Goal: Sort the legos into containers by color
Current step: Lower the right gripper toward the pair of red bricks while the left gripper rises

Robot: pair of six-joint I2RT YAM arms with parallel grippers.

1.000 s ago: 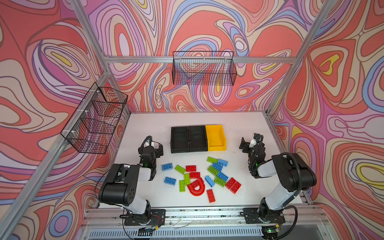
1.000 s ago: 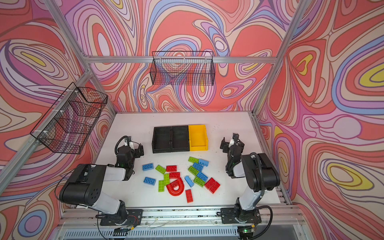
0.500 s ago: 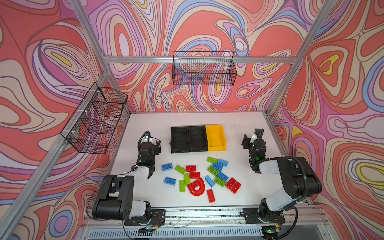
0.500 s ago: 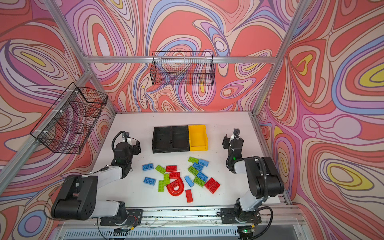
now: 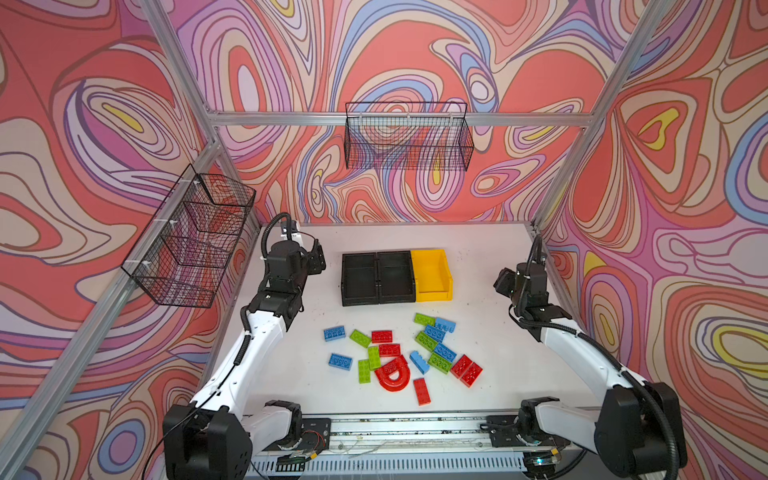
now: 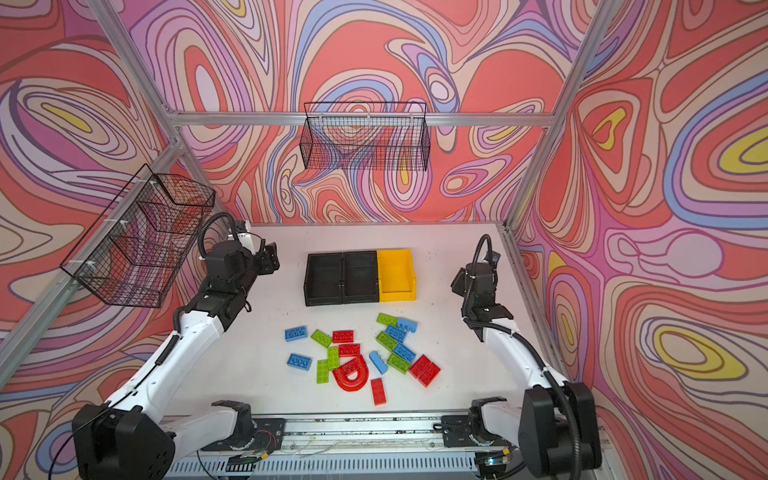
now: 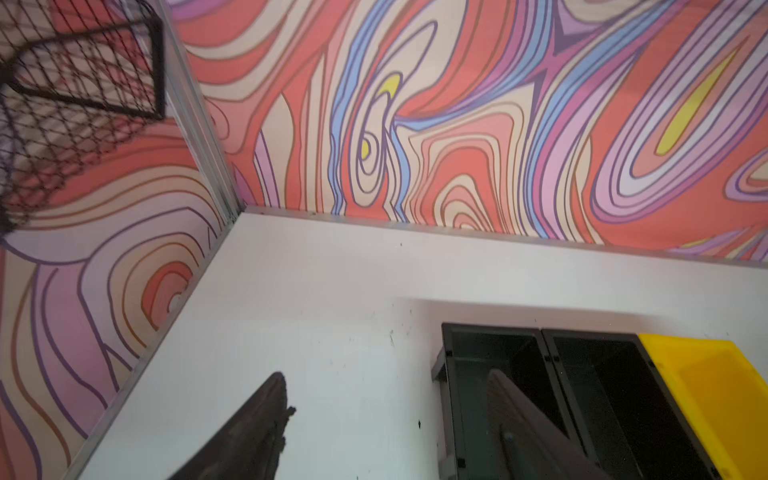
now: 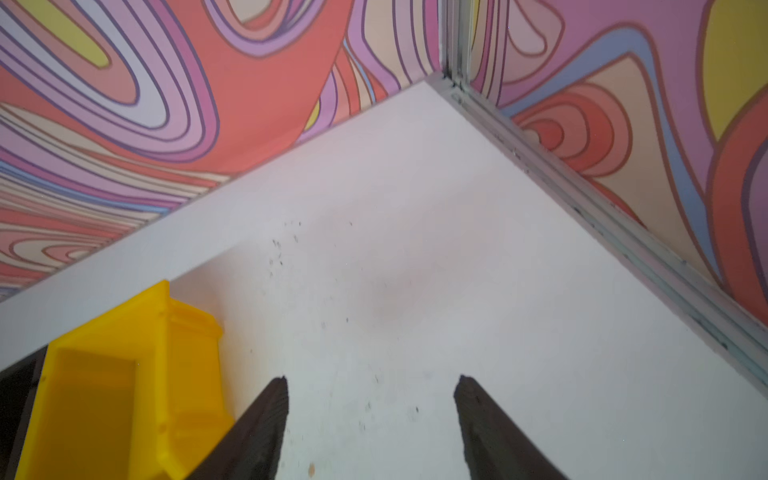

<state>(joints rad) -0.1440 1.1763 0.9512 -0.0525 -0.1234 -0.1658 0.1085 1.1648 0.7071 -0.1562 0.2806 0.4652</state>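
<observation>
Currently the left end effector [image 7: 386, 382] stands wide with nothing between its fingers, over the bench [image 7: 332, 291] near the black containers [image 5: 359, 278]. The right end effector [image 8: 372, 380] is wide and empty too, near the yellow container [image 8: 104, 395]. All legos [image 5: 434, 332] lie scattered on the bench, closer to the arm bases, outside every container.
</observation>
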